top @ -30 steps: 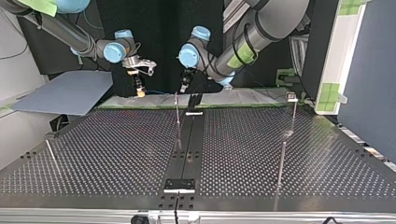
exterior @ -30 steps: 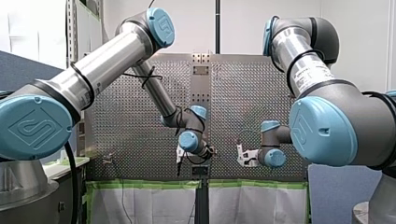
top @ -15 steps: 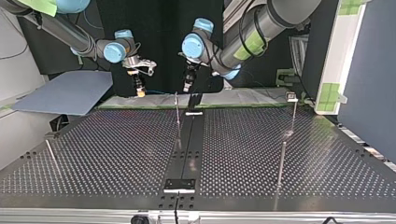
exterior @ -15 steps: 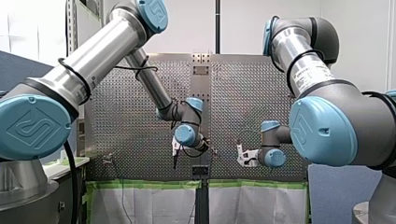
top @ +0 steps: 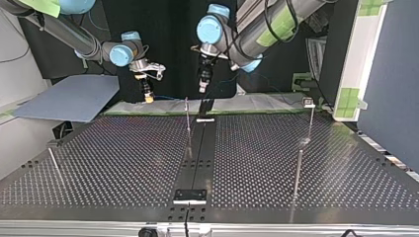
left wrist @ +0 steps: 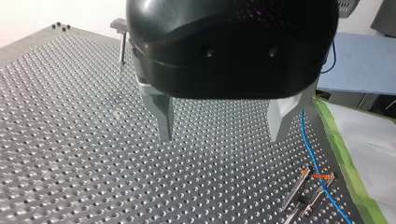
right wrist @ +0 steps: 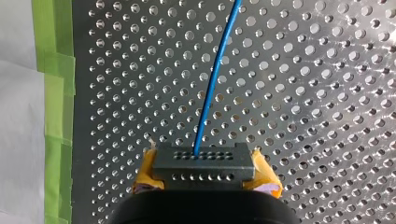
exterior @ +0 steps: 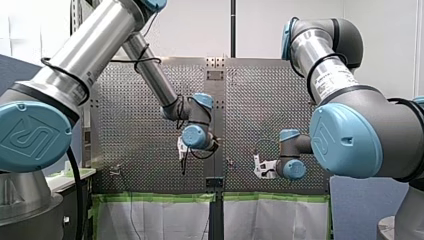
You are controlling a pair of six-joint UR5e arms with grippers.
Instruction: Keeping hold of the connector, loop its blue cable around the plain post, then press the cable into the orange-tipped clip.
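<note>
In the right wrist view my right gripper is shut on the dark grey connector, yellow pads on both its sides. The blue cable leaves the connector and runs ahead over the perforated plate. My left gripper hangs open above the plate with nothing between its metal fingers. Beside it the blue cable passes the orange-tipped clip; whether it sits in the clip I cannot tell. In the top view my right gripper is left of my left gripper.
Thin metal posts stand on the plate: one near the far middle, one with a block head at the top view's right, and a nearer one. Green tape edges the plate. A blue-grey mat lies beyond it.
My left arm has risen and carried its open gripper leftward in the front view, away from the plate's middle strip. My right arm and the connector have not moved.
</note>
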